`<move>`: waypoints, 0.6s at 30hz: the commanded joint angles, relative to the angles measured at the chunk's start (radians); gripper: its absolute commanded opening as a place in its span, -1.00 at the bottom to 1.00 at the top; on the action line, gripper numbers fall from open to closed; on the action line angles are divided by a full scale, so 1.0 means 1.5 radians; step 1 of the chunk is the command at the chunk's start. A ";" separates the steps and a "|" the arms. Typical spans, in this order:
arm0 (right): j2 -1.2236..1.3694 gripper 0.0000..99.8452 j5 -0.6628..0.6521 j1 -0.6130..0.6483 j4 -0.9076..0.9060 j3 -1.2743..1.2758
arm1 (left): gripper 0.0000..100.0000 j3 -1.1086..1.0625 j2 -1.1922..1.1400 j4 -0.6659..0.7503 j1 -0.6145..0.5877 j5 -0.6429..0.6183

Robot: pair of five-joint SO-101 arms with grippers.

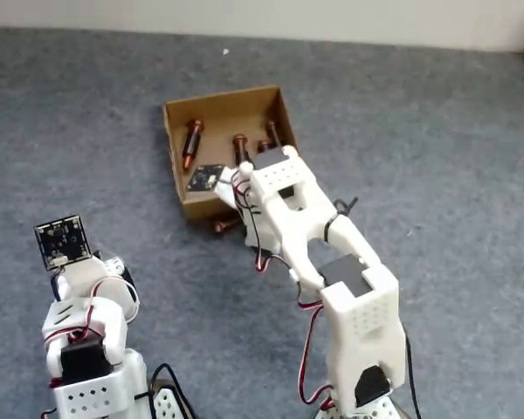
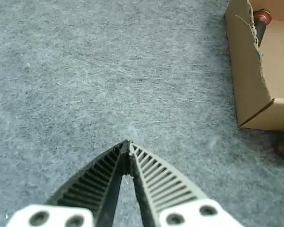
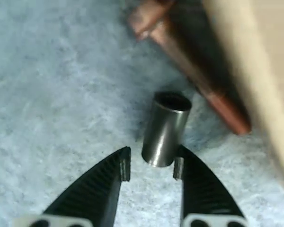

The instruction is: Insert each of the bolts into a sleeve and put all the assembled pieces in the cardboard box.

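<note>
Right tool [image 3: 151,163]: jaws apart, one on each side of the near end of a steel sleeve [image 3: 166,127] on the table [image 3: 52,94]. We cannot tell whether they touch it. Just past the sleeve, a copper bolt [image 3: 194,80] lies against the outside of the box [image 3: 255,71]. We count four pieces [image 1: 192,142] inside the box. Left tool [image 2: 128,146]: jaws together over grey table, well off the box corner.

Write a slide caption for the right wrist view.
Right gripper, fingers open, flanks the end of a metal sleeve on grey carpet; a copper bolt lies beside the cardboard box.
</note>
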State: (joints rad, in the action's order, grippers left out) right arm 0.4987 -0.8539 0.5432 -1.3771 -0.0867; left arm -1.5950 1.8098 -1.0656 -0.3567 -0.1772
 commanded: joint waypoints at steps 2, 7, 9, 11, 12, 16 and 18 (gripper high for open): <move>-0.014 -0.72 0.063 0.008 0.041 -0.040 | -0.99 0.026 0.004 0.001 -0.003 0.010; -0.015 -0.72 0.093 0.006 0.124 -0.005 | -0.99 0.026 0.004 0.001 -0.005 0.010; -0.021 -0.72 0.103 0.006 0.117 0.007 | -0.99 0.026 0.004 0.000 -0.005 0.010; -0.036 -0.72 0.109 0.007 0.115 0.008 | -0.99 0.026 0.004 0.000 -0.005 0.010; -0.046 -0.72 0.108 0.008 0.115 0.008 | -0.99 0.026 0.004 0.001 -0.005 0.010; -0.057 -0.72 0.106 0.019 0.118 0.011 | -0.99 0.026 0.004 0.001 -0.005 0.010; -0.044 -0.72 0.105 0.021 0.119 0.011 | -0.99 0.026 0.004 0.001 -0.005 0.010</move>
State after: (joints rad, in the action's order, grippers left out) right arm 0.4803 -0.7004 0.5508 -1.2375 -0.0667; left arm -1.5950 1.8098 -1.0656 -0.3567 -0.1772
